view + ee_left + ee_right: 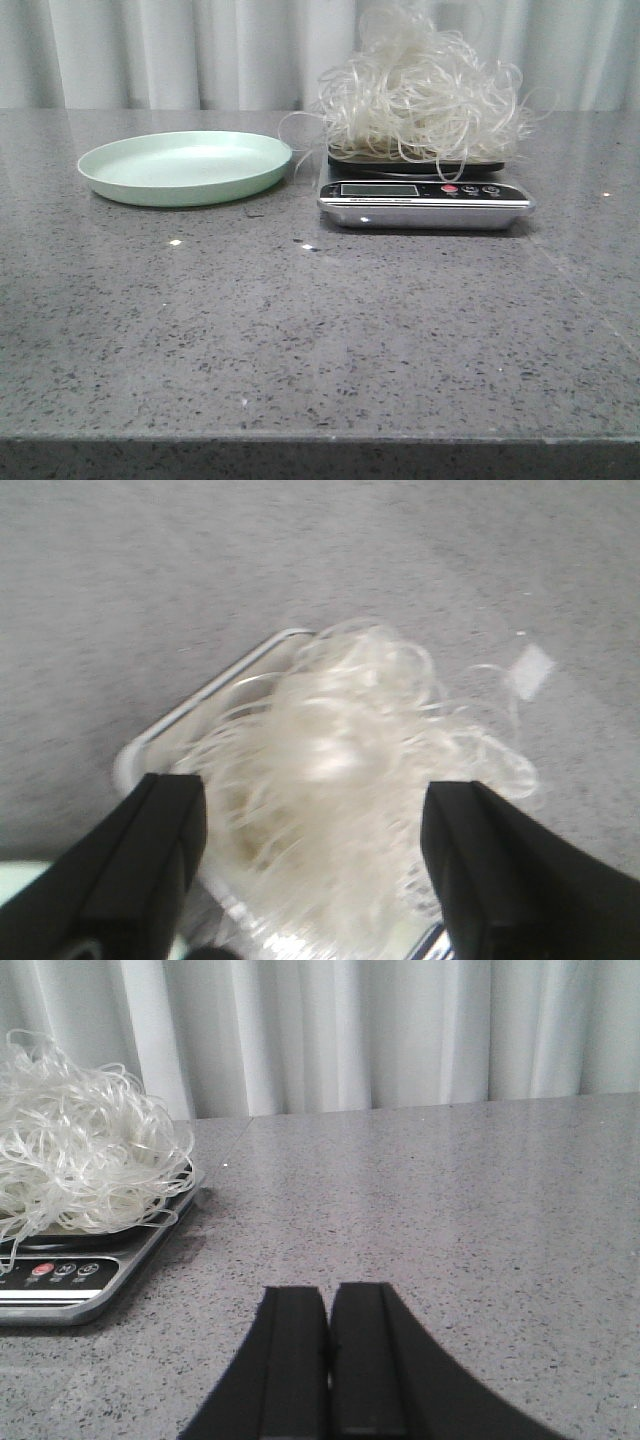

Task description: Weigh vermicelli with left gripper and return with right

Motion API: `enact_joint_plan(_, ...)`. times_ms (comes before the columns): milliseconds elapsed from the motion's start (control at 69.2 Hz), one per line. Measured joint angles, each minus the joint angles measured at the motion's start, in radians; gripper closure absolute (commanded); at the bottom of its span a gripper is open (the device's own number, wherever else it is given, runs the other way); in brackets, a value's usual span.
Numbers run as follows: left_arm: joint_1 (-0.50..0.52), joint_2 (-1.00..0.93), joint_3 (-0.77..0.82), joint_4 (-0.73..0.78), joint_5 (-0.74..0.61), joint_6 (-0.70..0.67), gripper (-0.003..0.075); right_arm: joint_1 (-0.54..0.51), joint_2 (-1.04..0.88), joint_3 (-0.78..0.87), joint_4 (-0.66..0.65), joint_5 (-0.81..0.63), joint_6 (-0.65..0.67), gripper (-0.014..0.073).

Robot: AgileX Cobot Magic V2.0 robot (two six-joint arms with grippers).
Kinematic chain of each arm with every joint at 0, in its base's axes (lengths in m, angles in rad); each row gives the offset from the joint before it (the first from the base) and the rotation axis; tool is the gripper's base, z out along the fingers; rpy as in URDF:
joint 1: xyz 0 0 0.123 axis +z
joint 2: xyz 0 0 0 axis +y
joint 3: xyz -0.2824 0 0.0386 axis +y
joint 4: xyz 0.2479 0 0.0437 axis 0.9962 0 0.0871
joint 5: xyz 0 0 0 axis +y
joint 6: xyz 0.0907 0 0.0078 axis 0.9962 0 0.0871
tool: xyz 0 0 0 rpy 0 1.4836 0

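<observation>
The vermicelli [420,95], a fluffy heap of curly translucent white strands, lies on the kitchen scale [425,205] at the back right of the table. In the left wrist view my left gripper [320,785] is open above the vermicelli [340,770], with one black finger [150,860] on each side and nothing held. My right gripper [328,1290] is shut and empty, low over the table to the right of the scale [70,1280] and the vermicelli [80,1160]. Neither gripper shows in the front view.
A pale green round plate [185,165] stands empty on the table, left of the scale. The grey speckled tabletop [320,330] runs to the front edge. White curtains hang behind the table.
</observation>
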Motion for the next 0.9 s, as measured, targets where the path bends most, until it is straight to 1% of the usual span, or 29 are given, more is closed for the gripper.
enact_joint_plan(72, 0.013, -0.028, -0.002, 0.072, 0.011, -0.031, 0.0265, 0.0, 0.0, 0.0, 0.0, -0.004, 0.0, 0.0443)
enact_joint_plan(87, 0.017, -0.04, -0.002, 0.115, 0.016, -0.043, 0.0278, 0.0, 0.0, 0.0, 0.0, -0.006, 0.0, 0.0443)
enact_joint_plan(101, 0.017, -0.04, -0.002, 0.115, 0.016, -0.043, 0.0278, 0.0, 0.0, 0.0, 0.0, -0.006, 0.0, 0.0443)
enact_joint_plan(116, 0.022, -0.049, -0.002, 0.159, 0.018, -0.059, 0.0295, 0.0, 0.0, 0.0, 0.0, -0.009, 0.0, 0.0443)
enact_joint_plan(130, 0.024, -0.052, -0.002, 0.159, 0.018, -0.059, 0.0295, 0.0, 0.0, 0.0, 0.0, -0.011, 0.0, 0.0443)
enact_joint_plan(145, 0.026, -0.06, 0.0, 0.201, 0.021, -0.073, 0.031, 0.0, 0.0, 0.0, 0.0, -0.013, 0.0, 0.0443)
enact_joint_plan(260, 0.045, -0.107, 0.011, 0.312, 0.023, -0.098, 0.0387, 0.0, 0.0, 0.0, 0.0, -0.017, 0.0, 0.0443)
enact_joint_plan(434, 0.082, -0.178, 0.022, 0.351, 0.029, -0.105, 0.0494, 0.0, 0.0, 0.0, 0.0, -0.017, 0.0, 0.0443)
enact_joint_plan(593, 0.123, -0.238, 0.057, 0.367, 0.031, -0.105, 0.056, 0.0, 0.0, 0.0, 0.0, -0.019, 0.0, 0.0443)
enact_joint_plan(665, 0.151, -0.268, 0.088, 0.369, 0.031, -0.105, 0.0579, 0.0, 0.0, 0.0, 0.0, -0.019, 0.0, 0.0443)
enact_joint_plan(738, 0.186, -0.309, 0.152, 0.372, 0.016, -0.105, 0.058, 0.0, 0.0, 0.0, 0.0, -0.019, 0.0, 0.0443)
enact_joint_plan(897, 0.245, -0.426, 0.324, 0.378, -0.08, -0.107, 0.058, 0.0, 0.0, 0.0, 0.0, -0.019, 0.0, 0.0443)
